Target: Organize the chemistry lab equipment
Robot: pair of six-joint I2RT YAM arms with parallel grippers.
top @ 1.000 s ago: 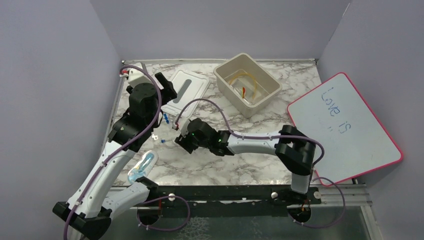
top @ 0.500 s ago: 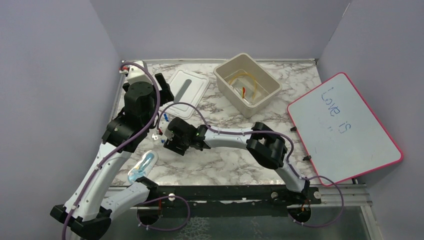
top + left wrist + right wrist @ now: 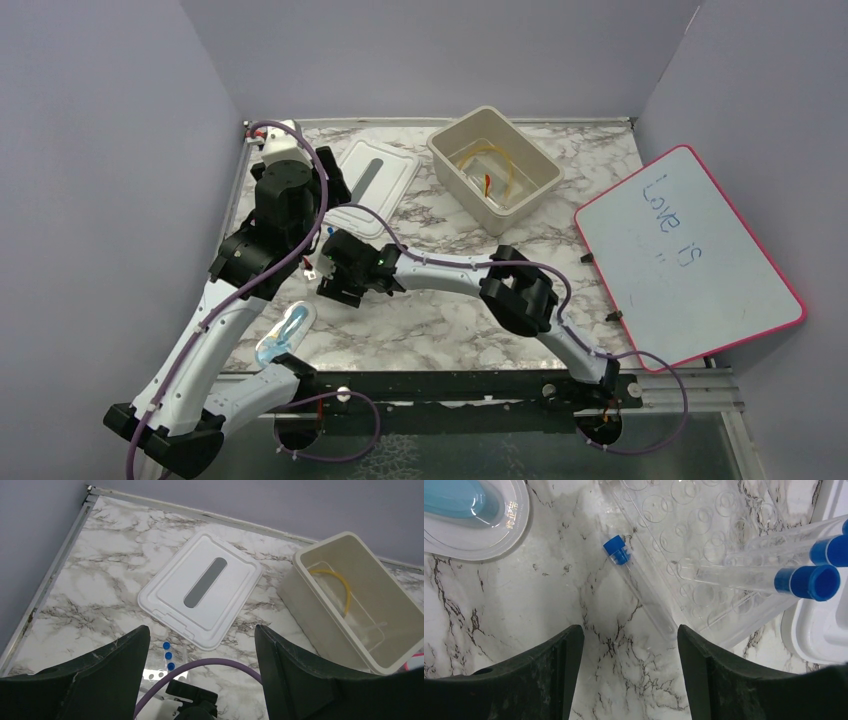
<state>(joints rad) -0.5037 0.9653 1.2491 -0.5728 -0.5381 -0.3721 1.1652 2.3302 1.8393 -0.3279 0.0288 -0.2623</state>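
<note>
Lavender walls are seen around a marble bench (image 3: 430, 320). From above, a beige bin (image 3: 532, 200) is seen at the back, with yellow tubing (image 3: 510, 172) and a red-tipped dropper (image 3: 487, 183) lying inside it. A white lid (image 3: 390, 175) is laid flat just left of the bin, and a whiteboard (image 3: 690, 255) is seen at the right edge. A packet (image 3: 284, 333) holding something blue is found near the front left, beside the left arm (image 3: 215, 330). The left jaws are held over the lid's near corner. The right arm (image 3: 450, 272) is stretched across to the left, and the right jaws are lowered close to the bench just in front of the lid.

Through the left wrist camera, the left jaws are shown spread wide and raised above the bench, with nothing between them. The lid (image 3: 170, 595) and the bin (image 3: 320, 620) are seen beyond, and three blue caps (image 3: 168, 656) are lined up just below the lid.

Through the right wrist camera, the right jaws are shown released, gripping nothing. A loose tube (image 3: 639, 587) with a blue cap is laid on the bench, its clear end reaching the gap at the jaws' tips. A clear rack (image 3: 684, 535) is laid flat just beside it, with capped tubes (image 3: 774, 577) standing upright in it. The packet (image 3: 469, 515) is seen at the upper left.
</note>
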